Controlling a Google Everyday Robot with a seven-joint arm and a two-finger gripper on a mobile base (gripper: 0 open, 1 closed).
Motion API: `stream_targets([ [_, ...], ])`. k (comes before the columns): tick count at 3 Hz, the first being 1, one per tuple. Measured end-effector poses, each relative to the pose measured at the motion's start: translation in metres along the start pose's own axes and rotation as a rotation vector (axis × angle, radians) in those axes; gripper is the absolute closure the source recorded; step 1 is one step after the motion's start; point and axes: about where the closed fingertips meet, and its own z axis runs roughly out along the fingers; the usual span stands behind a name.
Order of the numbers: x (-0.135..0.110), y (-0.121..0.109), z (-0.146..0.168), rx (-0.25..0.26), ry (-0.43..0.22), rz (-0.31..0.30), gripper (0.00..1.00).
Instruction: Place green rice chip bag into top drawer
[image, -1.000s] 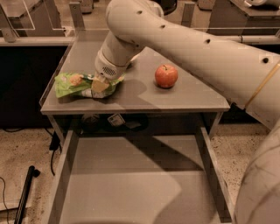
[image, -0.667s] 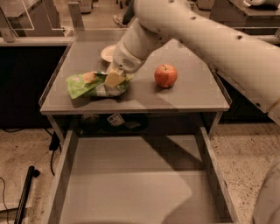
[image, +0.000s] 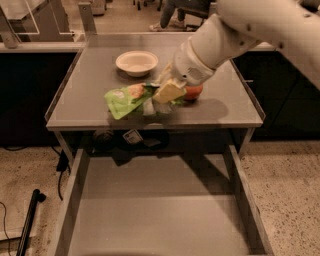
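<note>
The green rice chip bag (image: 124, 99) hangs in the air above the front of the grey tabletop (image: 90, 70), its left end sticking out free. My gripper (image: 162, 97) is shut on the bag's right end and holds it lifted. The white arm comes in from the upper right. The top drawer (image: 155, 210) is pulled open below the table's front edge, with a flat grey bottom and low side walls.
A white bowl (image: 136, 62) stands at the back of the tabletop. A red apple (image: 194, 91) sits behind my gripper, mostly hidden. A black pole (image: 30, 220) lies on the floor at the left. Dark cabinets flank the table.
My gripper has lifted the green bag off the tabletop and carried it right and toward the front edge. The arm now covers most of the apple, and the bowl has come into view.
</note>
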Motion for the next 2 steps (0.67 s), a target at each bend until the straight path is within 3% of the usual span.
stream_targets([
  [2, 0.036, 0.082, -0.067, 0.027, 0.047, -0.034, 1.0],
])
